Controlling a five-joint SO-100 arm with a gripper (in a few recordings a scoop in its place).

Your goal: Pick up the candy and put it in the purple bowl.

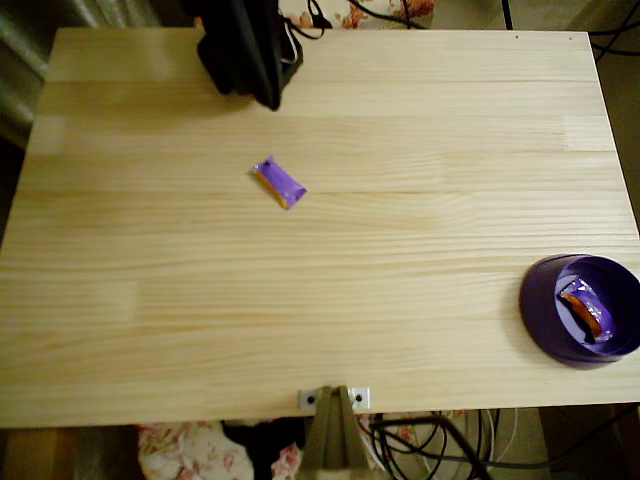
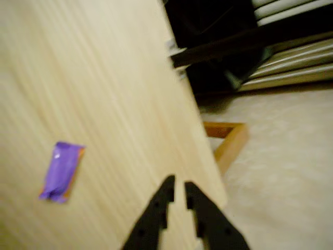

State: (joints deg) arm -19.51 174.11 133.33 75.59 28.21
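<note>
Overhead view: I get warm, even light on the table (image 1: 400, 250), slightly yellow cast, no hard glare. The arm (image 1: 245, 45) at the top edge is near black, no detail, with a soft shadow under it. The candy (image 1: 278, 183) is fairly sharp, small shine on the wrapper. The corners go dim. Wrist view: I see motion blur all over, wood grain smeared into streaks, candy (image 2: 61, 172) edges soft, the gripper (image 2: 177, 190) a dark silhouette, the background mostly pale and unfocused.

A pale pine table (image 1: 400, 250) under warm light; beige floor (image 2: 281, 172) beside it; cables (image 1: 440, 445) below.
</note>
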